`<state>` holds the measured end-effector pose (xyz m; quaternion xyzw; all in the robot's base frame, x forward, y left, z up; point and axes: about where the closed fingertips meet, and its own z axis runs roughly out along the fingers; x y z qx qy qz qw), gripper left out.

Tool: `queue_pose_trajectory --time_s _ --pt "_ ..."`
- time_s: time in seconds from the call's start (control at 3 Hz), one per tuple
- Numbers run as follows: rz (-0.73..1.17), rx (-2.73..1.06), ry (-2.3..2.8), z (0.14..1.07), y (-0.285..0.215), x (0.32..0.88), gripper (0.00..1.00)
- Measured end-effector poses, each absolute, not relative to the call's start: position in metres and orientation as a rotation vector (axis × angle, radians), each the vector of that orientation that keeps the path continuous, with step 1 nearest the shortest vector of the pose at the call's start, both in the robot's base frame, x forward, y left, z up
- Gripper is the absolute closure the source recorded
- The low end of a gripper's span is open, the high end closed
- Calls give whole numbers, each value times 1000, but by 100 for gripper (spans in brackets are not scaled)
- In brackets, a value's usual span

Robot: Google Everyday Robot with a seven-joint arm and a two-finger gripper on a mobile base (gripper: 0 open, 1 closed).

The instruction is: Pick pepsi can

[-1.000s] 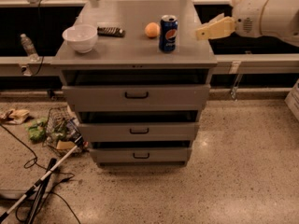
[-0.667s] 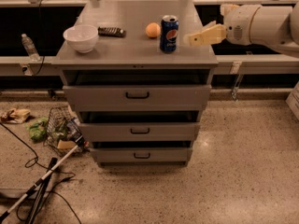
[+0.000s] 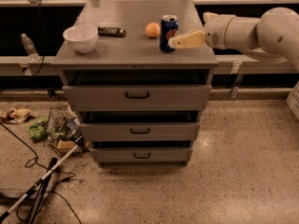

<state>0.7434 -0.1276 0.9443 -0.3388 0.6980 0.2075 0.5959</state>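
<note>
The pepsi can (image 3: 167,31) is dark blue with a silver top and a round logo. It stands upright on the grey cabinet top (image 3: 135,50), right of centre. An orange round fruit (image 3: 152,30) lies just left of it. My gripper (image 3: 176,41) reaches in from the right on a white arm (image 3: 252,31). Its tan tip is at the can's right side, at mid height, and overlaps the can's edge in this view. I cannot tell whether it touches the can.
A white bowl (image 3: 81,37) and a dark remote (image 3: 111,31) lie on the left of the cabinet top. The cabinet has three drawers (image 3: 137,96), slightly open. A wire basket (image 3: 63,130), litter and cables lie on the floor at left. A water bottle (image 3: 28,46) stands at far left.
My arm has moved left toward the can. The gripper tip went from well right of the can to right beside it. The can has not moved.
</note>
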Motion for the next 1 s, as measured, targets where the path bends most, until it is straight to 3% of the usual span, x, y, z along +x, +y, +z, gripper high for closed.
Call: queue_pose_trajectory --time_s 1.0 --pt "418 -752 1649 899 -117 824 0"
